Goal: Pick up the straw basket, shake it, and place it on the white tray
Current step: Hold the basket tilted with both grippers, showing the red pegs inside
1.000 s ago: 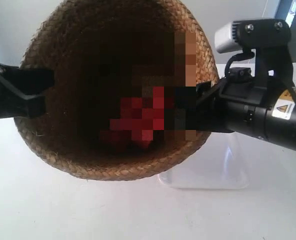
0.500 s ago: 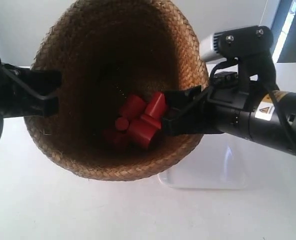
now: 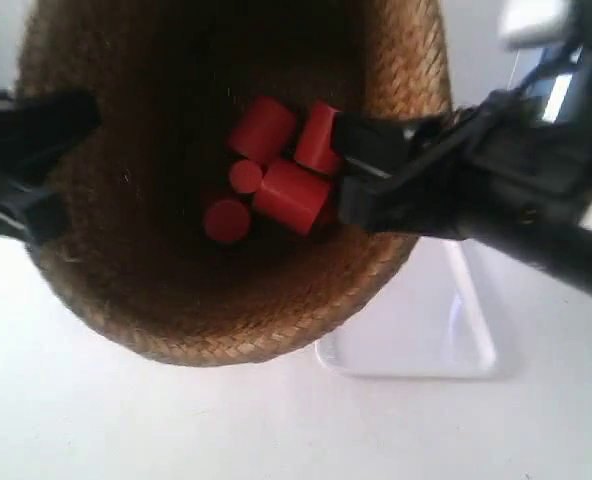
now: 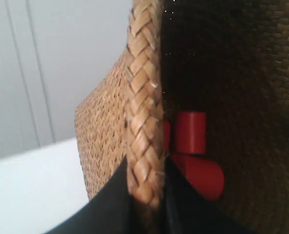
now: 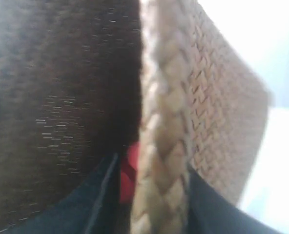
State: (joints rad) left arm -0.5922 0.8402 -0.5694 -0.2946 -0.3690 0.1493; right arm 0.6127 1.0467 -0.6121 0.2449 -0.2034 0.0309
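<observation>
The flat white tabletop (image 3: 116, 430) is lying below the basket, with open air between the two. The tall brown braided-straw basket (image 3: 226, 310) is hanging clear of that surface, its mouth facing the exterior camera. Compared with half a second ago it is filling more of the exterior view and its upper rim is now running out of frame. It is therefore travelling upward or toward the camera (one view cannot settle which).

The shallow glossy white rectangular tray (image 3: 446, 345) is sitting on the tabletop below the basket, toward the exterior view's right. It is partly hidden by the basket wall and is not moving between frames.

The black arm at the exterior view's left (image 3: 26, 150) and the black arm at the exterior view's right (image 3: 476, 190) are shifting together with the basket. The left gripper (image 4: 145, 195) is pinching the basket's braided rim, one finger outside the wall and one inside. The right gripper (image 5: 149, 195) is clamping the rim in the same way on the opposite side of the basket.

The small red cylinders (image 3: 276, 180) inside the basket are regrouping and are lying differently from half a second ago.

Judgement: the shake step is under way, and placement on the tray is pending.
</observation>
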